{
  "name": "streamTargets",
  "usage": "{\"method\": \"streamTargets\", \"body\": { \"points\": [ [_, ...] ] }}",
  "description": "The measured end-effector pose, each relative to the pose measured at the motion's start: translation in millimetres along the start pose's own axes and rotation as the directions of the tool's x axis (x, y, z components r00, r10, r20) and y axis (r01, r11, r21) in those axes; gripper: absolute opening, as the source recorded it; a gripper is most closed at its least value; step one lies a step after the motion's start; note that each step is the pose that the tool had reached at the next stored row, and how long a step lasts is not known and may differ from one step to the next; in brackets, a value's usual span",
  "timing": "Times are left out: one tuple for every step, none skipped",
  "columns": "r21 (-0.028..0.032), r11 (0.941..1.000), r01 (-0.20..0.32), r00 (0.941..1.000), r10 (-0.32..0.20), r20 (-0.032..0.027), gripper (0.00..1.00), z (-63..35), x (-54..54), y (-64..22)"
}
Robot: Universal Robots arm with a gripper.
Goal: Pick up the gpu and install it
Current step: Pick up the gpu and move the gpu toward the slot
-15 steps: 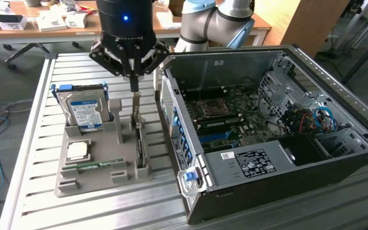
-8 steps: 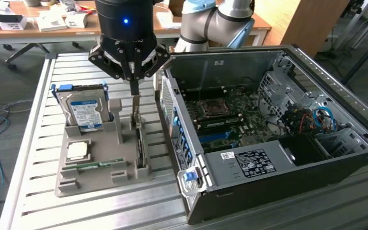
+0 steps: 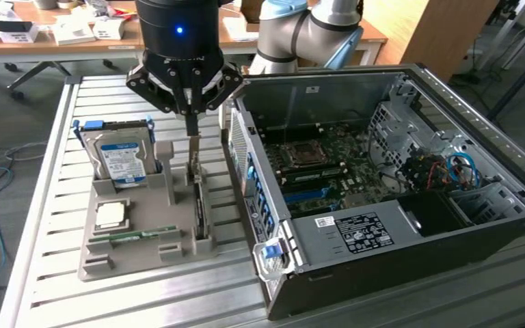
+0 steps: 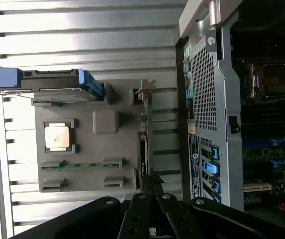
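Observation:
The gpu [image 3: 196, 188] stands edge-on in a slot of the grey holder [image 3: 176, 198], a thin brownish card with a silver bracket at its upper end. In the wrist view the gpu [image 4: 143, 142] runs as a narrow dark strip along the holder's edge nearest the case. My gripper [image 3: 189, 130] hangs straight above the card's bracket end, its fingers shut together into a thin point. The fingertips [image 4: 151, 181] reach the card's end, and I cannot tell whether they touch it. The card sits in its slot.
The holder also carries a silver hard drive with a blue label [image 3: 121, 157], a square processor [image 3: 112, 215] and a green memory stick [image 3: 135, 236]. The open computer case [image 3: 354, 232] lies close on the exterior view's right, its motherboard [image 3: 322, 164] exposed. Everything rests on a slatted metal table [image 3: 107, 301].

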State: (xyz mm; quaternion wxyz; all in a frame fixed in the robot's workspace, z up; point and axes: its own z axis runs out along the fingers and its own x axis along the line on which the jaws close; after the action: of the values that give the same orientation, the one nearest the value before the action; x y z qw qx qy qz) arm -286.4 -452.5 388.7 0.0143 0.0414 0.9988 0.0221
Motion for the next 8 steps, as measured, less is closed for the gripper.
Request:
{"method": "streamTargets", "body": {
  "points": [
    [0.0000,1.0000,0.000,1.0000,0.000,-0.0001,0.11,0.0,0.0,0.0],
    [0.0000,1.0000,0.000,1.0000,0.000,0.0000,0.11,0.0,0.0,0.0],
    [0.0000,1.0000,0.000,1.0000,0.000,0.0000,0.11,0.0,0.0,0.0],
    [0.0000,1.0000,0.000,1.0000,0.000,0.0000,0.11,0.0,0.0,0.0],
    [0.0000,1.0000,0.000,1.0000,0.000,0.0000,0.11,0.0,0.0,0.0],
    [0.0000,1.0000,0.000,1.0000,0.000,-0.0001,0.17,0.0,0.0,0.0],
    [0.0000,1.0000,0.000,1.0000,0.000,0.0000,0.17,0.0,0.0,0.0],
    [0.0001,1.0000,0.000,1.0000,0.000,0.0000,0.17,0.0,0.0,0.0]
  ]
}}
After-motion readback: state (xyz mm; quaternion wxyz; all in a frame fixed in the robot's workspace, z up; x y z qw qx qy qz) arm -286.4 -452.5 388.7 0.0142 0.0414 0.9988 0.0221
